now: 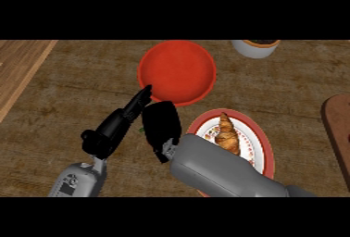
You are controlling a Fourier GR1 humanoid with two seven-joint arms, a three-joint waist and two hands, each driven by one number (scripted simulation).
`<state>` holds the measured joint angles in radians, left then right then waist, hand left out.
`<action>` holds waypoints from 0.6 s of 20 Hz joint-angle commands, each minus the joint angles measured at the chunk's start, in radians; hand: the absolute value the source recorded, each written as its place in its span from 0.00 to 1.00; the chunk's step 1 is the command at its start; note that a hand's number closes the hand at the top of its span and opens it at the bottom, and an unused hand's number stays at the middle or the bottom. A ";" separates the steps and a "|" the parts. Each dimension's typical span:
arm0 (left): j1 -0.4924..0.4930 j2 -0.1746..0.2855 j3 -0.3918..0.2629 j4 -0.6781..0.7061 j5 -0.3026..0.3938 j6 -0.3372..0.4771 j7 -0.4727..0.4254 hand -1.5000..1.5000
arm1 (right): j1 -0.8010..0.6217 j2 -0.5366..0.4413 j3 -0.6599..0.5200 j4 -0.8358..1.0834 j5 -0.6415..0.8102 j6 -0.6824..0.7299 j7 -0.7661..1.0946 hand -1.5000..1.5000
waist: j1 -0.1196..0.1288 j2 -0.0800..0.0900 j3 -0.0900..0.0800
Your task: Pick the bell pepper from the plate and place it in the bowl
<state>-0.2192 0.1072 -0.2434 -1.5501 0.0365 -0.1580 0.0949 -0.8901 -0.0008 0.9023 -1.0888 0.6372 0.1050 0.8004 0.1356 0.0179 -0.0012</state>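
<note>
L hand point(113, 127) relaxed, fingers straight, tips by red bowl point(178, 69) rim. R hand point(161, 121) just left of plate point(263, 139) w/ croissant point(228, 132); grip: can't tell. Green sliver of bell pepper point(141, 130) peeks btwn hands.

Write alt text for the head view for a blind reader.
The left hand, fingers straight, and the right hand sit side by side just before a red bowl on a wooden counter. A plate with a croissant lies at right, a white cup beyond.

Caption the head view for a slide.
Right hand beside the plate with a croissant; open left hand by the red bowl.
</note>
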 commanded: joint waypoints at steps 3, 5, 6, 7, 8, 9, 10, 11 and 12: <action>-0.015 -0.010 0.011 0.014 -0.001 0.009 0.003 0.50 | -0.171 0.001 0.049 0.010 0.013 -0.214 0.116 1.00 | -0.026 -0.004 0.000; -0.003 -0.005 0.012 0.014 -0.011 0.011 -0.019 0.50 | -0.243 0.001 0.005 -0.043 0.011 -0.280 0.149 1.00 | -0.027 -0.008 0.000; 0.042 0.016 0.008 0.018 -0.018 -0.005 -0.044 0.50 | -0.256 0.001 0.003 -0.058 0.014 -0.316 0.185 1.00 | -0.025 -0.009 0.000; -0.012 0.012 0.042 0.024 0.001 0.007 -0.011 0.50 | -0.254 0.001 0.026 -0.075 0.010 -0.362 0.210 1.00 | -0.032 -0.007 0.000; -0.004 0.008 0.028 -0.002 0.006 0.002 0.014 0.50 | -0.266 0.001 -0.005 -0.063 0.012 -0.409 0.186 1.00 | -0.037 -0.008 0.001; -0.008 0.019 0.052 0.023 0.006 0.004 -0.011 0.50 | -0.287 0.001 -0.027 -0.077 0.007 -0.436 0.197 1.00 | -0.050 -0.006 0.000; -0.012 0.005 0.034 -0.010 0.002 0.011 0.009 0.50 | -0.282 0.000 -0.035 -0.085 -0.004 -0.482 0.222 1.00 | -0.044 -0.008 0.001; 0.021 0.019 0.039 0.025 -0.005 -0.003 -0.034 0.50 | -0.292 0.000 -0.035 -0.075 -0.006 -0.496 0.216 1.00 | -0.058 -0.006 0.000; -0.005 0.019 0.048 0.007 -0.001 0.007 0.000 0.50 | -0.335 0.000 -0.053 -0.058 -0.028 -0.504 0.232 1.00 | -0.048 -0.006 0.000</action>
<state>-0.2497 0.1393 -0.1496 -1.6004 0.0432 -0.1288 0.0568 -1.1381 -0.0091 0.8983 -1.1334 0.6301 -0.2622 0.9767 0.0951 0.0114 -0.0011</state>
